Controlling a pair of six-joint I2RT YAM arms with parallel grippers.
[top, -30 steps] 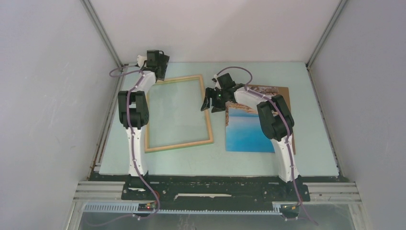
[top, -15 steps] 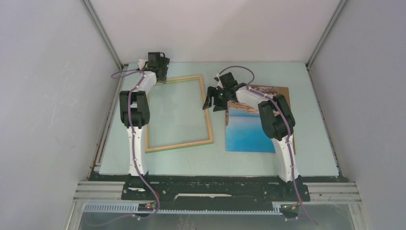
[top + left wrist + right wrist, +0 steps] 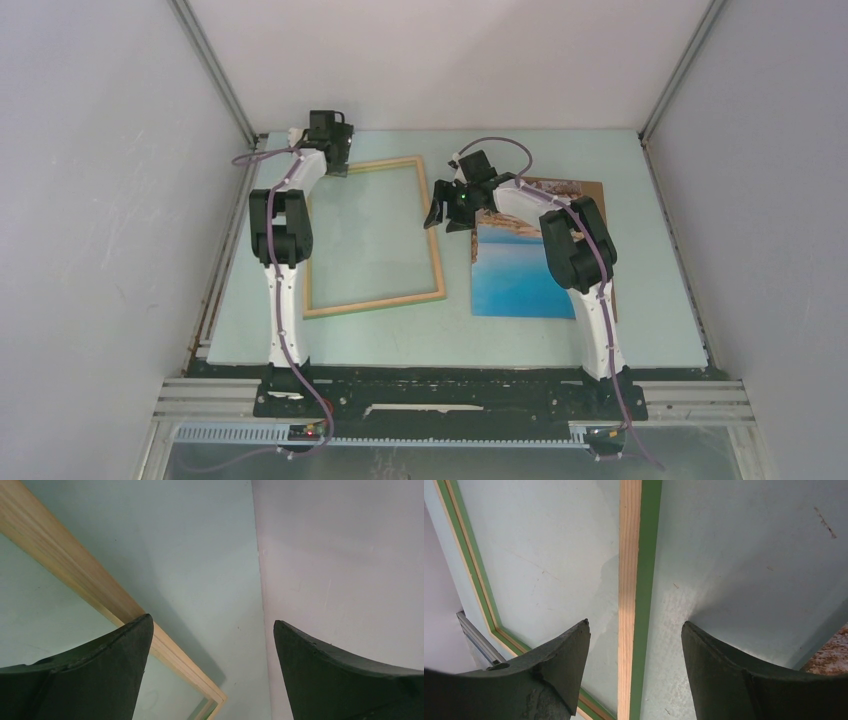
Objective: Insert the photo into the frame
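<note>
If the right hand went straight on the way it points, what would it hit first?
Probably the frame: its rail runs between the right hand's open fingers; depth unclear.

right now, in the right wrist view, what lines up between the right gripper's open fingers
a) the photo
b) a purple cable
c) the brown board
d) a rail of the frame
d: in the right wrist view a wood-and-green rail of the frame runs straight up through the gap of the open right gripper, while the photo lies flat to the frame's right.
</note>
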